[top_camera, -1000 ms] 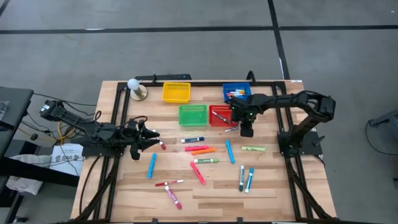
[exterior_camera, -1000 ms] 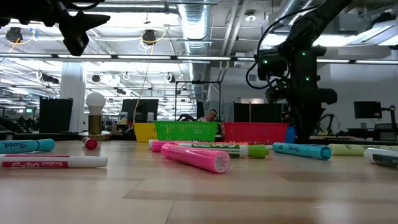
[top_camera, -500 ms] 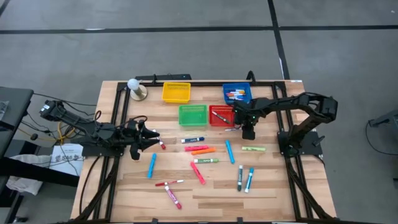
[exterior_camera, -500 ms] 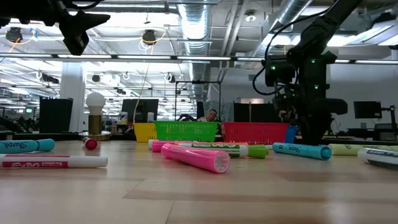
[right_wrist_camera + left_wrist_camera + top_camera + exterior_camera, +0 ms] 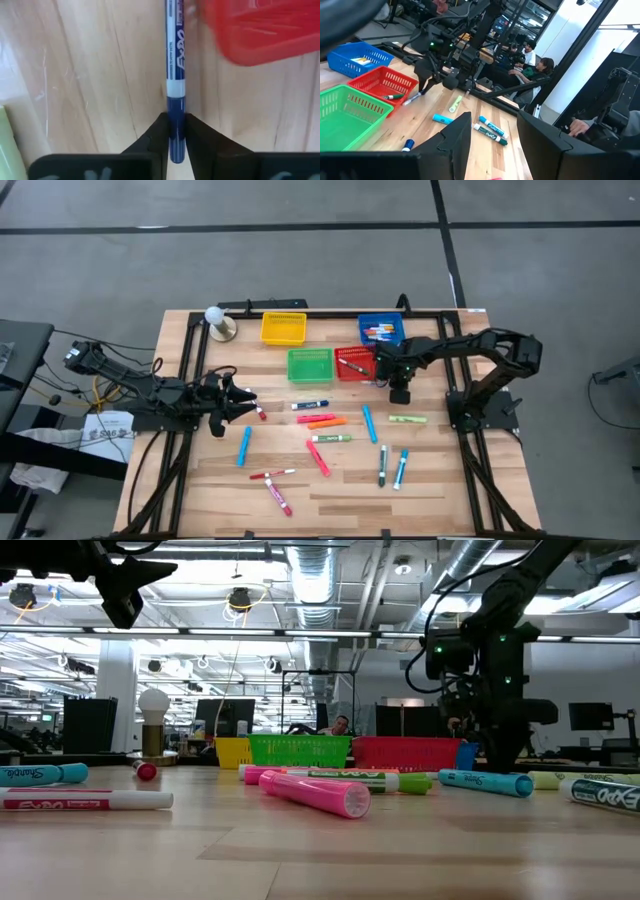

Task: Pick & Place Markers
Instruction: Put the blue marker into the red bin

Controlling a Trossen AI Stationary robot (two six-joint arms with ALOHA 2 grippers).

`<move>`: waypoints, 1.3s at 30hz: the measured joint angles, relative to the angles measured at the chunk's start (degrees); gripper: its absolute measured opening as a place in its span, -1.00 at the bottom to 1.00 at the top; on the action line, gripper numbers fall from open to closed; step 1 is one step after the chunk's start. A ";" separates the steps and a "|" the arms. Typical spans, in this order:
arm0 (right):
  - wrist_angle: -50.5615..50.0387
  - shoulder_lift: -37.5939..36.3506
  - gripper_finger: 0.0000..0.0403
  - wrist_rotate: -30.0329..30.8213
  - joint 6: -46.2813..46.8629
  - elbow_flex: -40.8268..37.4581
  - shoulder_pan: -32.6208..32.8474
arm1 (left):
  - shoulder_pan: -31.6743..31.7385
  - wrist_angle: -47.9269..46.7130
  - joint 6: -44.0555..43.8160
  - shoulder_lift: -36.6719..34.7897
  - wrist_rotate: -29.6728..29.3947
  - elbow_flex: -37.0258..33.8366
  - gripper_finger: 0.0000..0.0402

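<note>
1. I see the blue-capped marker [image 5: 175, 75] lying on the table [image 5: 340, 490], just beside the red basket [image 5: 260, 30].
2. My right gripper [image 5: 174, 131] is clenched on its cap.
3. My left gripper [image 5: 492, 132] hangs released at the table's left side.

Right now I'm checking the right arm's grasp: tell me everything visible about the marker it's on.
The blue Expo marker is a thin white-barrelled pen with blue lettering and a dark blue cap. It lies flat on the wooden table, close beside the red basket. The right gripper has its fingers closed on the cap end.
</note>
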 joint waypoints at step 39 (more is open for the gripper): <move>-5.38 1.00 -0.78 1.62 6.55 21.05 -0.83 | -0.02 1.09 0.07 0.32 0.01 0.04 -0.21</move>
